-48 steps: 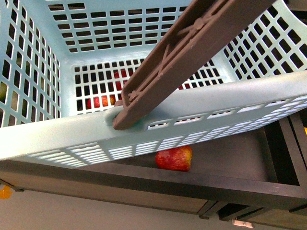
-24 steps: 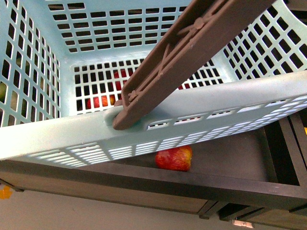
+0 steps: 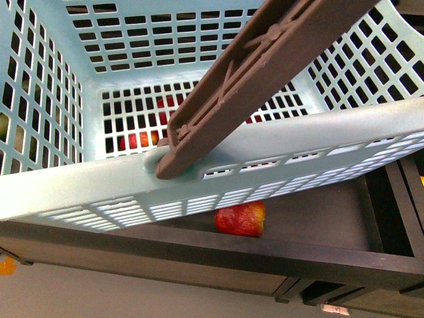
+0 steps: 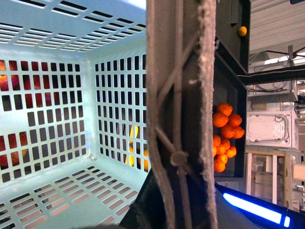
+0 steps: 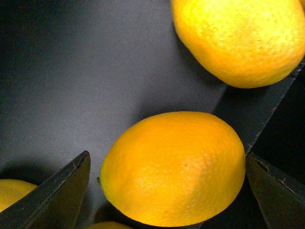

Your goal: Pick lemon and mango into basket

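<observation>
The turquoise basket (image 3: 79,192) fills the front view, tilted, with its brown handle (image 3: 252,73) crossing it. In the left wrist view the handle (image 4: 178,119) runs through my left gripper (image 4: 176,200), which is shut on it; the basket floor (image 4: 62,195) holds nothing. In the right wrist view a lemon (image 5: 174,167) lies on a dark shelf floor between the two fingers of my open right gripper (image 5: 169,191), one finger (image 5: 57,195) on each side and neither touching it. The mango is out of view.
Another lemon (image 5: 243,38) lies close beyond the first, and a third (image 5: 12,193) shows at the edge. A red apple (image 3: 242,218) sits in the dark wooden shelf tray (image 3: 318,225) under the basket. Orange tangerines (image 4: 226,136) are piled in a shelf bin beside the handle.
</observation>
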You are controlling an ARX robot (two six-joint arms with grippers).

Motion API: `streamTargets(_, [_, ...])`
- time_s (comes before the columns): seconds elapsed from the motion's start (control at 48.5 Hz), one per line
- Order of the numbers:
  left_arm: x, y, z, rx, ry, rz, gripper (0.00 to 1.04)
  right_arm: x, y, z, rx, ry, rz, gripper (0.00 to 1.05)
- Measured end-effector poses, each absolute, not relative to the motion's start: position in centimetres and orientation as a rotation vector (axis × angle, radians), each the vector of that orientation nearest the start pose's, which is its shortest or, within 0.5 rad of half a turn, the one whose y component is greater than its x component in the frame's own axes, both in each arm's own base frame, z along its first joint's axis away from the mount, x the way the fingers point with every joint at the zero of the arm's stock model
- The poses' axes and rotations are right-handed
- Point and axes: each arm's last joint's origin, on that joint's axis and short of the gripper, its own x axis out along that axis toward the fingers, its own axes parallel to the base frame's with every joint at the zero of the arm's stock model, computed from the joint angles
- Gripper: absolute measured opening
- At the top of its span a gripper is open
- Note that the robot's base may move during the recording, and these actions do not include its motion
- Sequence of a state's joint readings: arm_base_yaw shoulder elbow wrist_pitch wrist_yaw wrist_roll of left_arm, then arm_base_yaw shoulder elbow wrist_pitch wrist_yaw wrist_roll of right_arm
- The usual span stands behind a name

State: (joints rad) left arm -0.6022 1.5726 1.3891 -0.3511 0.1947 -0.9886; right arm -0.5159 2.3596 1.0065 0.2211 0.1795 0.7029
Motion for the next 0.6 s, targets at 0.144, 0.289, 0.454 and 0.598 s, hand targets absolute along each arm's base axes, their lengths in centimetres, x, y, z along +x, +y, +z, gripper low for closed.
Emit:
streamTargets(0.144, [28.9, -20.6, 33.3, -0.801, 0.867, -0.442, 0.05, 31.5, -17.9, -2.8, 0.794, 0.886, -0.997, 0.96])
streamTargets(0.289, [28.9, -20.6, 33.3, -0.801, 0.867, -0.442, 0.05, 32.0, -17.9, -3.1, 0.798, 0.887, -0.999, 0.96])
streamTargets(0.454, [28.9, -20.6, 33.3, -0.801, 0.867, -0.442, 0.05, 32.6, -18.2, -3.5, 0.786, 0.882, -1.013, 0.96])
streamTargets(0.598, [28.9, -20.6, 33.3, -0.801, 0.867, -0.442, 0.05, 33.2, -17.9, -4.2, 0.793, 0.904, -0.985, 0.96])
